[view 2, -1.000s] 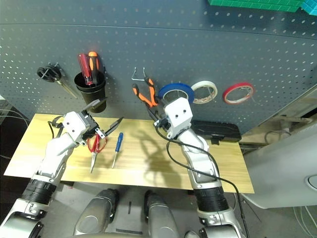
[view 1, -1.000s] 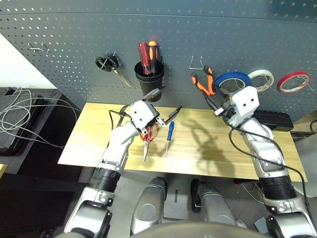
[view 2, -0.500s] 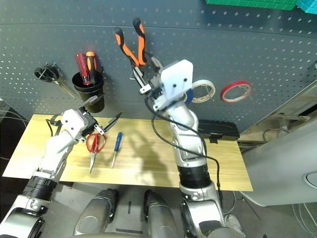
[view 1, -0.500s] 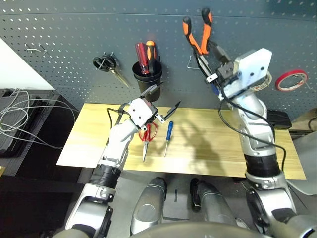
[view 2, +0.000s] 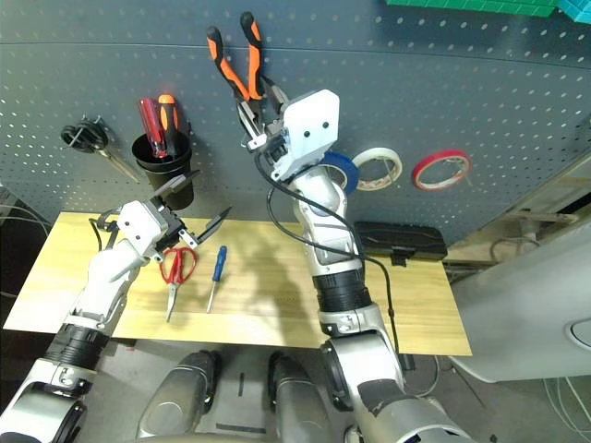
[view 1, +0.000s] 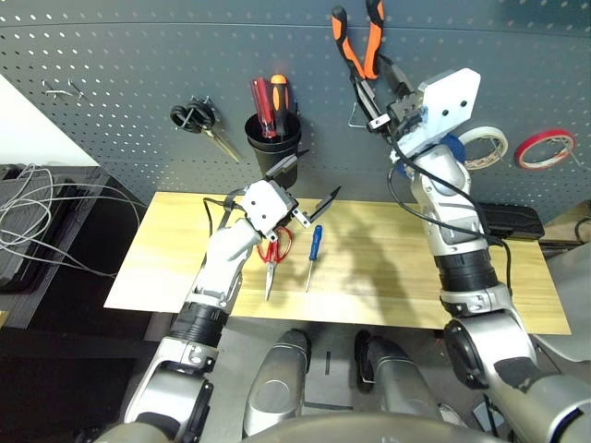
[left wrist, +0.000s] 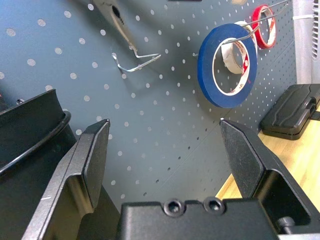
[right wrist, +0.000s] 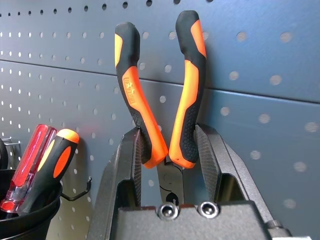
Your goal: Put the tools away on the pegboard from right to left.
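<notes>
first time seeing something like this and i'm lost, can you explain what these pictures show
This is a two-armed robot facing a tool wall. Two pictures come from its head, like a pair of eyes; the other two come from cameras on its wrists.

On the wooden table lie red-handled scissors, a small blue screwdriver and a black case. Tape rolls hang on the pegboard.

The right gripper holds orange-and-black pliers, handles up, in front of the pegboard. The left gripper is open and holds nothing.

Right hand (view 1: 380,100) raised high; left hand (view 1: 300,189) low, open.
</notes>
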You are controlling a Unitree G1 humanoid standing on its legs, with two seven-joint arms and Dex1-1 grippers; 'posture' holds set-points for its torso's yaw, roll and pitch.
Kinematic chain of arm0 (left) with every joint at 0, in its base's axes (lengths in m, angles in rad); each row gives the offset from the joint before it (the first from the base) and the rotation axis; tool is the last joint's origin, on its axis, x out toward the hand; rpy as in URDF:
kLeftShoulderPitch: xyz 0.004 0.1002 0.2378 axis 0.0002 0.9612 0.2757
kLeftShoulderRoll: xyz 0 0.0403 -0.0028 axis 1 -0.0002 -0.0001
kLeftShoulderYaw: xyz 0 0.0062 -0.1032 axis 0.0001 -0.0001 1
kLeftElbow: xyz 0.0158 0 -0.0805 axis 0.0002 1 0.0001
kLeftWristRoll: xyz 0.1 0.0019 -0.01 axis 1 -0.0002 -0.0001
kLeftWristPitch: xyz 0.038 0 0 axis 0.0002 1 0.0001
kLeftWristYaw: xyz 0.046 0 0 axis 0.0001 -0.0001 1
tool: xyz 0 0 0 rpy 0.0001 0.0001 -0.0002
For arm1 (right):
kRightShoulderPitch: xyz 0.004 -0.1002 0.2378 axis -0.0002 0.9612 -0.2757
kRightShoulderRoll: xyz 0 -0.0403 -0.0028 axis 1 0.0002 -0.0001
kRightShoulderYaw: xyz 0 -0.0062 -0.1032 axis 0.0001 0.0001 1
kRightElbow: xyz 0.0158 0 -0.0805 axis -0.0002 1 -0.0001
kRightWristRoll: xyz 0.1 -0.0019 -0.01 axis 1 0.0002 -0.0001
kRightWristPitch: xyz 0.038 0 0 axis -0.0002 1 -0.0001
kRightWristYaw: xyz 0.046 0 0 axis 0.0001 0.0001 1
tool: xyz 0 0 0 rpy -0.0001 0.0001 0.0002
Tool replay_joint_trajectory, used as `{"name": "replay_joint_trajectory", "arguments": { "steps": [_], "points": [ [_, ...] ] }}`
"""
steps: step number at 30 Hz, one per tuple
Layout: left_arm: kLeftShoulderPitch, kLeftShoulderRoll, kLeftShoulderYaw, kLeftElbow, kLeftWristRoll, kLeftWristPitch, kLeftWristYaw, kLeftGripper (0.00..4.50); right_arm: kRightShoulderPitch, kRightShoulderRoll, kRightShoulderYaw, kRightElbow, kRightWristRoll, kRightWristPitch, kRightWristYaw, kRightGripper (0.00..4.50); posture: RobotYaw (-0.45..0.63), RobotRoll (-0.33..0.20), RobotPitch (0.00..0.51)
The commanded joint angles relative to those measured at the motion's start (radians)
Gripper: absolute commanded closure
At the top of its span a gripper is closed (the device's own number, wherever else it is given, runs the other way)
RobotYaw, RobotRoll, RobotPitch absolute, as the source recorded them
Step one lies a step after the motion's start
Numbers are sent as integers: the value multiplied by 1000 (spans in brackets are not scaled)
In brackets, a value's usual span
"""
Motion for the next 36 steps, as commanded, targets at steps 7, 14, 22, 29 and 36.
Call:
{"name": "replay_joint_trajectory", "arguments": {
  "steps": [7,14,22,29,36],
  "points": [
    [14,-1,-8,1,13,4,7,0,6,5,3,75,-24,-88,-10,2740,188,0,201],
    [15,-8,-12,1,-5,6,-1,0,54,3,4,26,-33,-71,-20,2740,178,0,203],
    [6,-12,-14,8,-6,4,-10,0,79,-5,7,-7,-38,-57,-18,2012,173,0,204],
    [15,-3,-17,5,0,7,-20,0,167,-34,0,-184,-31,-15,-17,30,182,0,209],
    [34,8,-34,14,6,36,-43,0,359,-75,35,-451,0,153,20,30,173,0,208]
  ]
}}
